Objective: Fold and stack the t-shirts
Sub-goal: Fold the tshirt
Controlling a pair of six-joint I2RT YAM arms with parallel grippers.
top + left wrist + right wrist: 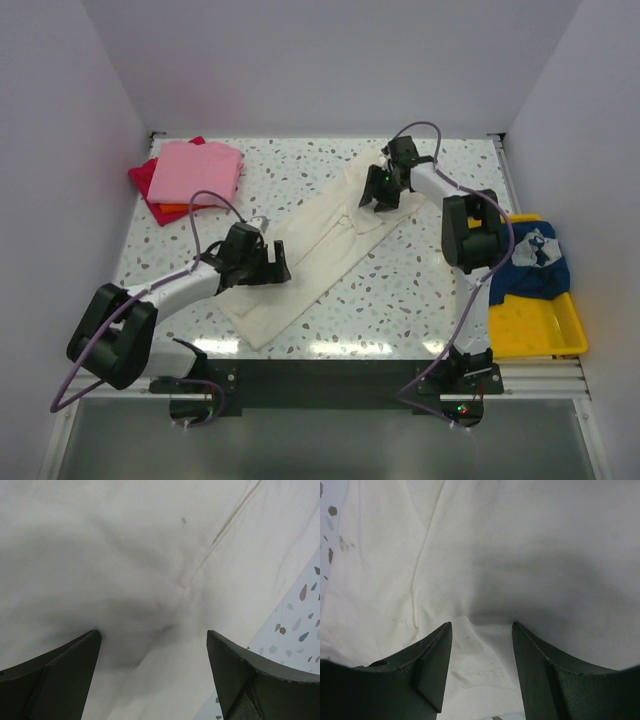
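We judge the task to be about halfway done. To the far left of the cream shirt (330,240), well apart from it, there is a small stack. The pink shirt (195,168) lies folded on top, and the red shirt (140,178) and the orange shirt (175,210) show only as edges under it.

The cream shirt itself lies in the middle of the tabletop (420,290) as a long diagonal band, from near left to far right. To us it looks folded once along its length, but not yet short enough for the stack. To the right of the cream shirt, well apart, the navy shirt (540,262) lies crumpled in the yellow tray (535,330), not folded.

The left fingers (55,675) are low over the near-left part of the cream shirt, wide apart and holding nothing. The right fingers (420,670) are over its far-right end, also apart but with a narrower gap. The cloth between them does not look clamped.

The near-left end of the cream shirt comes close to the near edge of the tabletop, and its far-right end is near the far edge. Bare speckled surface runs along both long sides, so we think there is room to bring one end over the other. On the way from the cream shirt to the stack we see only bare tabletop.
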